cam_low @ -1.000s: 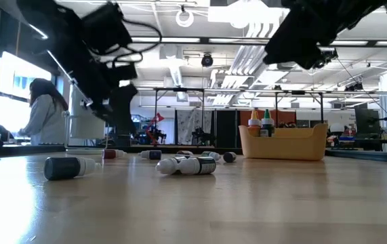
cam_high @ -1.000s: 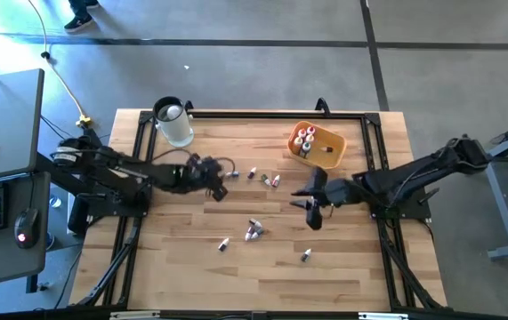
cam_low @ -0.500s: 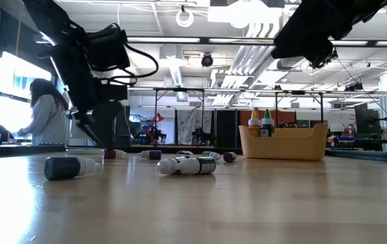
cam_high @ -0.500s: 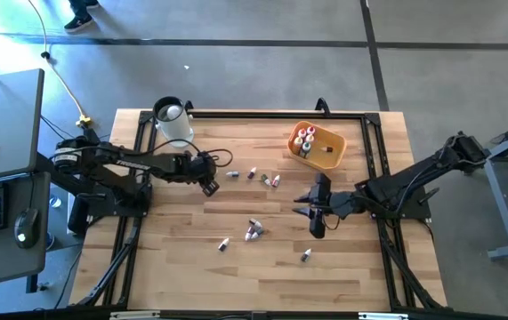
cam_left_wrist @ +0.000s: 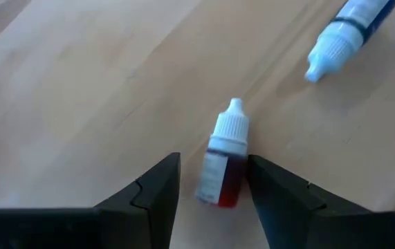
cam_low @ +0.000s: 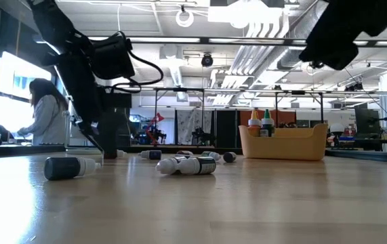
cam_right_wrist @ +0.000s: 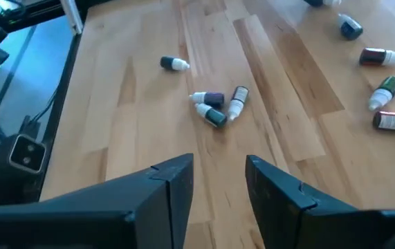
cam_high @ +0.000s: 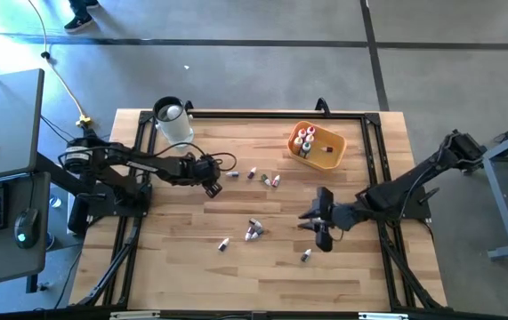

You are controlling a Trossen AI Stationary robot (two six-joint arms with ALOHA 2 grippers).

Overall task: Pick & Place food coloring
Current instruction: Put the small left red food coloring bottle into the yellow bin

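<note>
1. The left gripper [cam_left_wrist: 211,190] is low over the table [cam_high: 191,267], jaws open and not gripping.
2. A red bottle [cam_left_wrist: 223,166] lies flat between its fingers [cam_left_wrist: 152,190], white cap pointing away, long axis running roughly along the fingers.
3. The right gripper [cam_right_wrist: 218,183], open and empty, hangs well apart, with a bottle cluster [cam_right_wrist: 214,107] ahead of it.

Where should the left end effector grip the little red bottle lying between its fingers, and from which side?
Grip the red bottle across its labelled body, not the tapered white cap. It lies flat on the table, so come straight down from above. The left end effector already stands open astride it, one finger on each long side, so closing across the width should seat it. The blue bottle lies clear.
</note>
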